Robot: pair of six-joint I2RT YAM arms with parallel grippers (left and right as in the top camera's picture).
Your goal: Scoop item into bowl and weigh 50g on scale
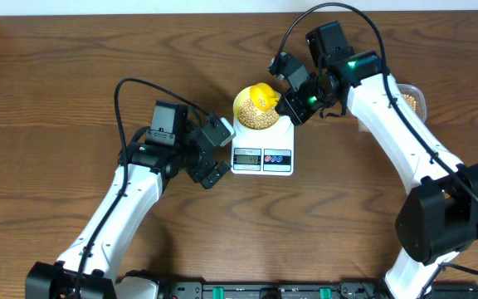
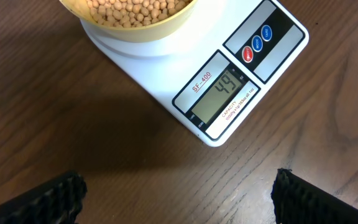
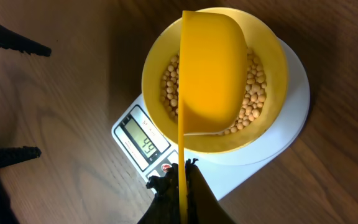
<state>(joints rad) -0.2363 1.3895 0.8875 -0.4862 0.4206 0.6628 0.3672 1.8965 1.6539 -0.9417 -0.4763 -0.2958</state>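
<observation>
Right gripper [image 3: 182, 177] clamped on the thin handle of the yellow plastic scoop [image 3: 213, 68]. Handle axis runs straight out from the gripper, scoop head rolled on edge directly over the small round pale yellow bowl [image 3: 277, 102]. Tan round beans [image 3: 253, 99] are in the bowl, which sits on the white digital scale [image 3: 294, 121]; display reads 49. Left gripper [image 2: 179, 186] wide open, empty, off the scale's left side. Likely a few beans short; right arm's job.
</observation>
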